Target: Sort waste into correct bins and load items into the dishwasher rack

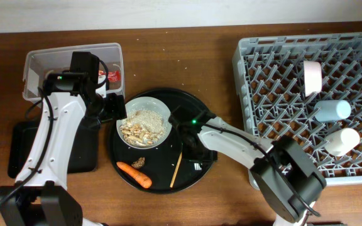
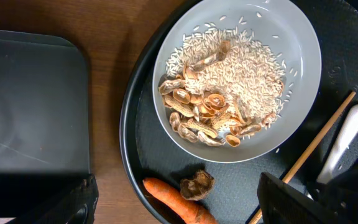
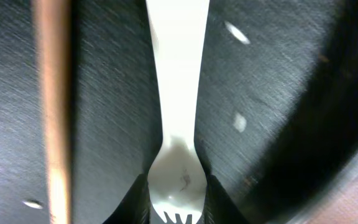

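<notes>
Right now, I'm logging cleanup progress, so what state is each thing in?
Bowl: upright on the platter, holding rice and shells.
Fork: flat on the platter.
Wooden stick: flat beside the fork.
Right gripper: jaws closed on the fork's head.
Left gripper: jaws open, holding nothing.
Carrot: lying on the platter.
Tub: holds a red wrapper.
Rack: holds pink cup, blue cup and white cup, all on their sides.

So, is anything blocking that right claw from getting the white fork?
Nothing visible does. The right gripper sits with a finger on either side of the white fork, apparently touching its head, on the black platter. A wooden stick lies alongside, apart from the fork.
</notes>
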Available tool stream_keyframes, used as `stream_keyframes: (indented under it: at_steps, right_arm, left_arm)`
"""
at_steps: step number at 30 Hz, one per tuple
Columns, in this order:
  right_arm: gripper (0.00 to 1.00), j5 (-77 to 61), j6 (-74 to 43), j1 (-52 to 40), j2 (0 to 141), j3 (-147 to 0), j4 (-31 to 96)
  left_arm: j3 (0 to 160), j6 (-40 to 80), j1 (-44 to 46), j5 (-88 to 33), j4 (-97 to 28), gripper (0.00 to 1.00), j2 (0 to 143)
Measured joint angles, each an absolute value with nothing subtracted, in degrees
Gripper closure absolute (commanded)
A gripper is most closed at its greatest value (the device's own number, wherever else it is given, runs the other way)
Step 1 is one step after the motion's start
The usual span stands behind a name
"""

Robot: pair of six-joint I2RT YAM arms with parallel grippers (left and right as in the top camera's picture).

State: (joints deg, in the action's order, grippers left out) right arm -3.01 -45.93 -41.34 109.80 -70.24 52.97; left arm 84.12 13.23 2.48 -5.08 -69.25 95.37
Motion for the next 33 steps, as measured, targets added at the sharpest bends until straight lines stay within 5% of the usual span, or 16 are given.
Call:
stream_keyframes:
  at_steps: [3,12,28,29,31,33]
  right_arm:
    - [0.96,-2.2,-42.2,-40.1,104.2,-73.6,58.5]
    - [0.95,1.8,-17.8,-13.1,90.1,-77.8,73.6]
    - [0.88,2.3,-14.2,-10.9,90.3,-75.5,72.0]
    - [0.85,2.3,-14.1,-10.9,90.3,-75.5,71.6]
    - [0.53,2.0,-13.5,-10.9,90.3,-75.4,70.0]
    - [0.34,0.7,-10.4,-12.0,90.3,-75.6,66.7]
  left_arm:
    - [84.1,13.2,2.5,-5.1,-69.3,0.19,95.4]
    - [84.1,13.3,2.5,-5.1,-69.3,0.18,95.4]
    - [84.1,13.3,2.5,-5.1,-69.5,0.18,95.4]
    - [84.1,13.3,2.5,-5.1,-69.5,0.18,95.4]
    - [84.1,13.2,2.5,-5.1,-69.5,0.18,95.4]
    - [84.1,13.3,2.5,-5.1,-69.5,0.18,95.4]
